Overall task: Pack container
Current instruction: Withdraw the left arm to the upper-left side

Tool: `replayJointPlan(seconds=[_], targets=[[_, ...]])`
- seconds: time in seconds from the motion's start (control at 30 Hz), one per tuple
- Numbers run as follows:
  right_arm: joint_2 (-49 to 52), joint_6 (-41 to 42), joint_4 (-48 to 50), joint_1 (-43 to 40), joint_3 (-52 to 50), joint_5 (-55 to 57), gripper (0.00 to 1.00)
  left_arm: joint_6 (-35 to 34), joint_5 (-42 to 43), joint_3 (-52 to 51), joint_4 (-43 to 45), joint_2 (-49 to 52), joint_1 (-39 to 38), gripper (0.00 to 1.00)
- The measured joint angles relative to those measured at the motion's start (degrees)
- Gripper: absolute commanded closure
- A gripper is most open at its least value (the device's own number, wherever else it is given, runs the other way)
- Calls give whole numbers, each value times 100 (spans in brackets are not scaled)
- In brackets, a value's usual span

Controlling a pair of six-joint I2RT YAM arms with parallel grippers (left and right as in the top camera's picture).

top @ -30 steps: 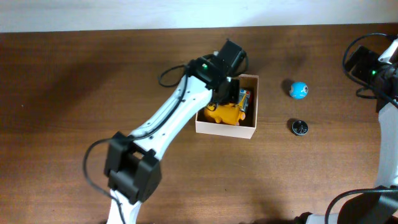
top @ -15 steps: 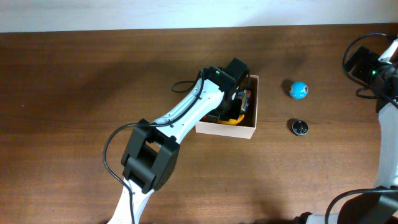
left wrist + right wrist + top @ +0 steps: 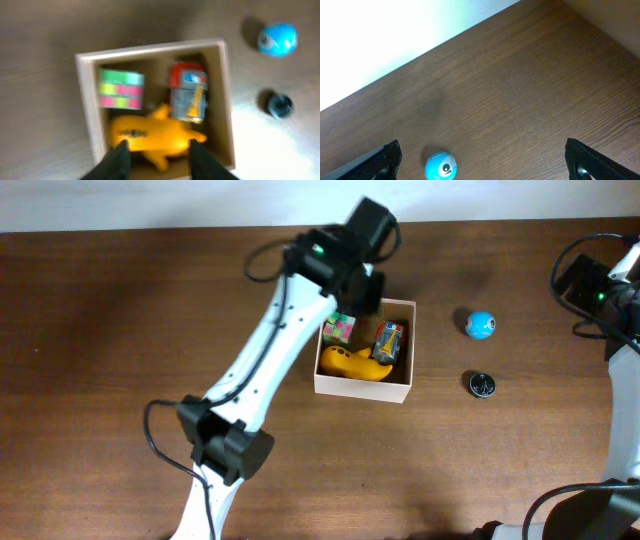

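Before you: a square white cardboard box (image 3: 362,389) holding a yellow plastic toy (image 3: 352,363), a pink-green cube (image 3: 338,328) and an orange-grey toy (image 3: 388,341); right of the box, a blue ball (image 3: 481,325) and a black disc (image 3: 483,385).

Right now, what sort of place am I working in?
Likely a lab-style tabletop workstation: a dark brown wooden table against a plain white wall, with a square white cardboard box of small toys and a small blue ball laid out.

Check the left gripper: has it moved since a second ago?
Yes. In the overhead view the left gripper has pulled out of the container, toward the far edge of the table; the container hasn't shifted.
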Motion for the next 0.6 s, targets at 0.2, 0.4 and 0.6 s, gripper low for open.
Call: replayJointPlan(seconds=[0.2,0.4,0.6], targets=[[-2,2,0,0,0,0,1,15,-1248,1202,-796,0,514,47],[0,-2,-2,0,0,0,1,157,-1751,1869,-1113,0,1613,29],[0,2,-2,0,0,0,1,201,-1875,2109,-1172,0,2885,15]])
